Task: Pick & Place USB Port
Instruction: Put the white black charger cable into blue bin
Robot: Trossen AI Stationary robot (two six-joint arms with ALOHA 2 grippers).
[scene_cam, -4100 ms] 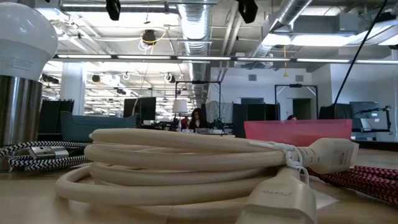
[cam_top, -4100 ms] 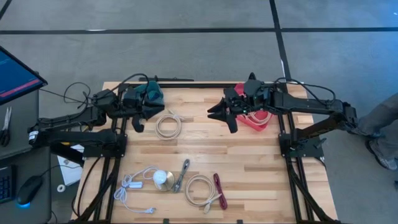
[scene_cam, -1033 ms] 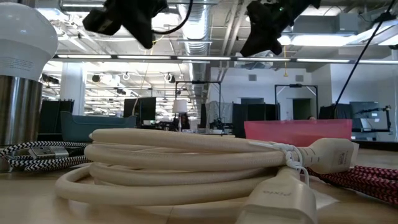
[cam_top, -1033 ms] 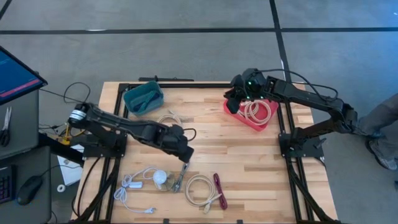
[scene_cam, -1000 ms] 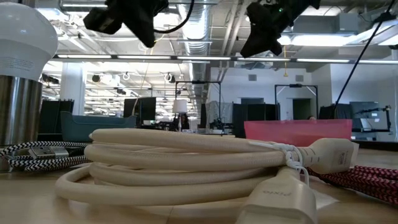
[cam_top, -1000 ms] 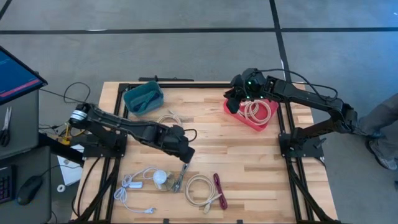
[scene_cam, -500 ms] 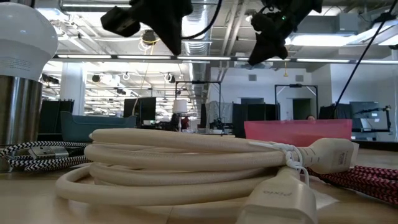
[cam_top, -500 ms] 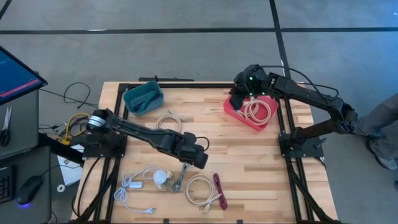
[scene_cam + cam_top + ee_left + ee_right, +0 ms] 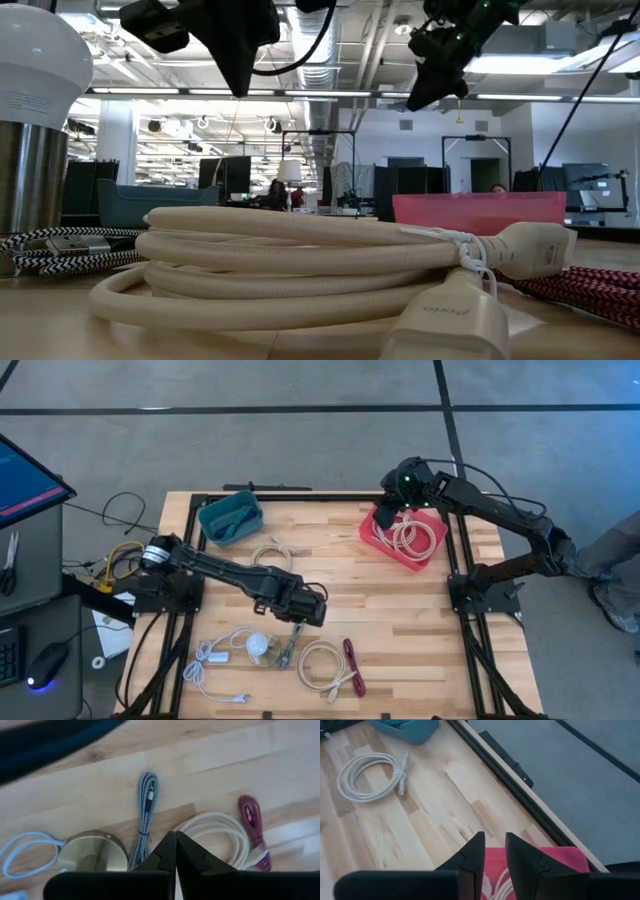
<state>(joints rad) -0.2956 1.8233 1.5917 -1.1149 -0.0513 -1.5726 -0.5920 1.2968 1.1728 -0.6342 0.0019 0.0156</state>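
Left tool (image 9: 300, 622), fingers pressed together, hangs mid-frame over the braided cable (image 9: 291, 641), beside lamp (image 9: 262, 648); right tool (image 9: 385, 512) slightly spread above red bin (image 9: 372, 535)

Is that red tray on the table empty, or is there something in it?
Not empty. From above, the red tray holds a coiled cream cable.

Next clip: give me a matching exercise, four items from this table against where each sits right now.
Items:
1. teal bin
2. red tray
3. left tool
4. maroon cable

Places:
A. far right of the table, holding a coiled cream cable
B. near edge, beside a cream coil
C. far left corner
D. mid-table, above the braided cable

Pairs: 1-C, 2-A, 3-D, 4-B
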